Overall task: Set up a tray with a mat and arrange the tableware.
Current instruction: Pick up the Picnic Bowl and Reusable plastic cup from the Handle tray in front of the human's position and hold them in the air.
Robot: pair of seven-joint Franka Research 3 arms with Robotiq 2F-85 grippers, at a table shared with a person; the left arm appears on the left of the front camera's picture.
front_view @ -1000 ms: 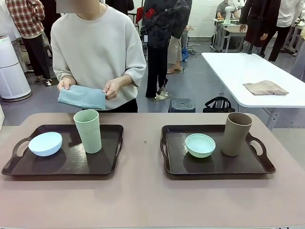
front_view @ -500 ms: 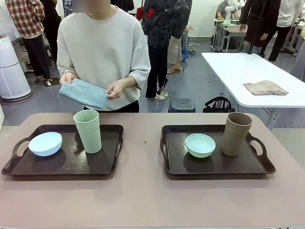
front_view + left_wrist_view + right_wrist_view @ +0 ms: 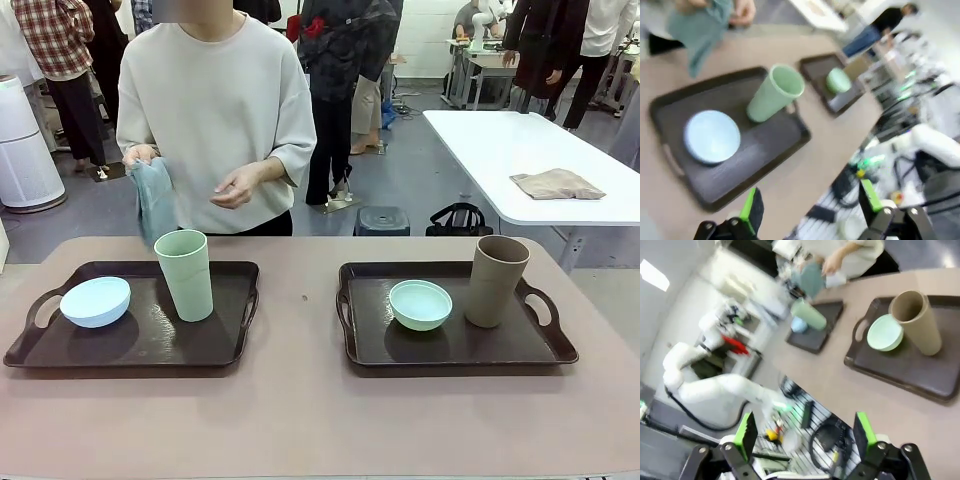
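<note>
We see the left gripper [image 3: 810,197] and right gripper [image 3: 805,422] spread wide and empty. The left tray [image 3: 130,362] bears the blue bowl [image 3: 95,301] and sage cup [image 3: 185,276], the right tray [image 3: 450,359] the mint bowl [image 3: 420,305] and tan cup [image 3: 496,281]. Beyond them, a person's hand [image 3: 140,155] dangles the mat [image 3: 155,203].

Left gripper [image 3: 811,206] jaws spread wide, nothing between them. Past it: dark tray [image 3: 765,147] carrying pale blue bowl [image 3: 711,136] and sage green cup [image 3: 775,92]. Person's hand [image 3: 742,10] grips teal cloth [image 3: 700,27]. Motion blur.
</note>
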